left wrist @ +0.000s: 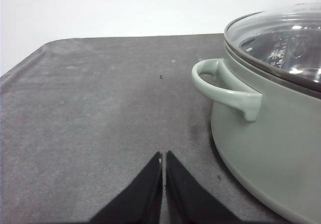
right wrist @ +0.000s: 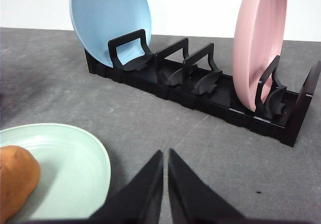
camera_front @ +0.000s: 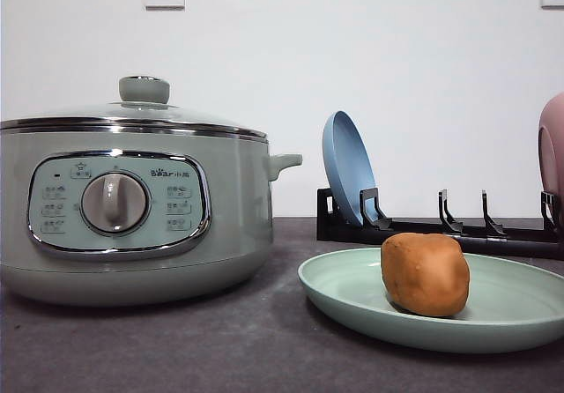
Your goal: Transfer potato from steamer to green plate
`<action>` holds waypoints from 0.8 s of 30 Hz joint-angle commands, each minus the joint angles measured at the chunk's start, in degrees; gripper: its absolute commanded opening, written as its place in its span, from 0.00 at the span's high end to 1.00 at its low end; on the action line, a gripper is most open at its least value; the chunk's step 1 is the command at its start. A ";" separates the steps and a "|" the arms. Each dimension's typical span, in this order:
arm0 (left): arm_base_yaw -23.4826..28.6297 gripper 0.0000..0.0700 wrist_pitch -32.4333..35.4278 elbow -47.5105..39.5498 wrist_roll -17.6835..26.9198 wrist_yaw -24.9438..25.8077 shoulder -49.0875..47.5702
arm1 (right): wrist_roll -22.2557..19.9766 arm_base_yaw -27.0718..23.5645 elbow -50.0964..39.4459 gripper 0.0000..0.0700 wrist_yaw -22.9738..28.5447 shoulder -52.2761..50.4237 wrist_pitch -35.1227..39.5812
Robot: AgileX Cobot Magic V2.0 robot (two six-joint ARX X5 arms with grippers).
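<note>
Potato (camera_front: 425, 274) sits on the green plate (camera_front: 352, 292), beside the right gripper (right wrist: 165, 156); both grippers' jaws closed, empty; steamer (camera_front: 132, 208) lidded.

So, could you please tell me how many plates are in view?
3: a pale mint-green plate flat on the table holding the potato, a blue plate and a pink plate upright in the black rack.

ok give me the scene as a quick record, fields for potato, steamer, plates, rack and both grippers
potato: lying on the green plate
steamer: lid on, left of the green plate
blue plate: upright in rack
pink plate: upright in rack
rack: behind the green plate
left gripper: shut, empty
right gripper: shut, empty
</note>
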 commanded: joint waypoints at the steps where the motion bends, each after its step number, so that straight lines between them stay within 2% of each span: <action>1: 0.07 1.00 -0.63 -0.94 -0.11 0.02 -0.11 | 0.20 0.09 -0.26 0.99 -0.02 -0.15 -0.05; 24: 0.07 1.00 -0.63 -0.94 -0.11 0.02 -0.11 | 0.20 0.09 -0.26 0.99 -0.02 -0.15 -0.07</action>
